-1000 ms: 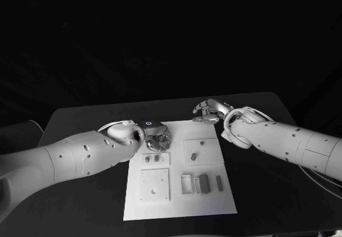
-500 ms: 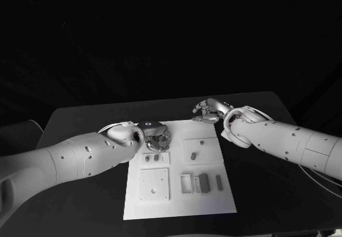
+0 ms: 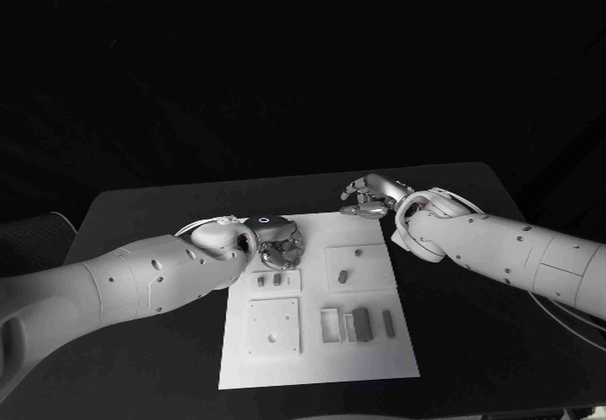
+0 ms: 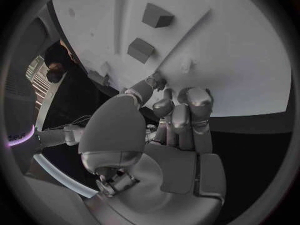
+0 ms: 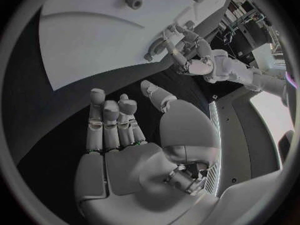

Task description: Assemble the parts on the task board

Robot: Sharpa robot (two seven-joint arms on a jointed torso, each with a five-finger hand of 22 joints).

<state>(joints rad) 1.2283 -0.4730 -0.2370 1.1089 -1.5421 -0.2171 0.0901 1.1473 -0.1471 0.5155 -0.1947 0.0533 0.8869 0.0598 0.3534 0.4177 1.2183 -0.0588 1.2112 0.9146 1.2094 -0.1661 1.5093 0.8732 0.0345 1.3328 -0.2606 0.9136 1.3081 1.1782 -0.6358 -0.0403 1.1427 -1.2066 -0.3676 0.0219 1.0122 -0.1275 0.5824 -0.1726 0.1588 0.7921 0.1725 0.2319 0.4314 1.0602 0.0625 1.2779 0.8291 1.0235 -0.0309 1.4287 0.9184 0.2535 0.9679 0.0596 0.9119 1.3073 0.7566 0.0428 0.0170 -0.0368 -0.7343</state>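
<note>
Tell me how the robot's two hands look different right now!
The left hand hovers over the task board, near its far left corner; the right hand sits beyond the board's far edge, over the black table. The left hand's fingers curl inward; the right hand's fingers stretch out straighter. Both are silver and hold nothing.

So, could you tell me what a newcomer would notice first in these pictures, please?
The white task board stands out on the black table, with small grey parts near its right side. The left robot hand hovers over the board's far left corner, fingers curled; the right robot hand hangs beyond its far edge, holding nothing.
</note>
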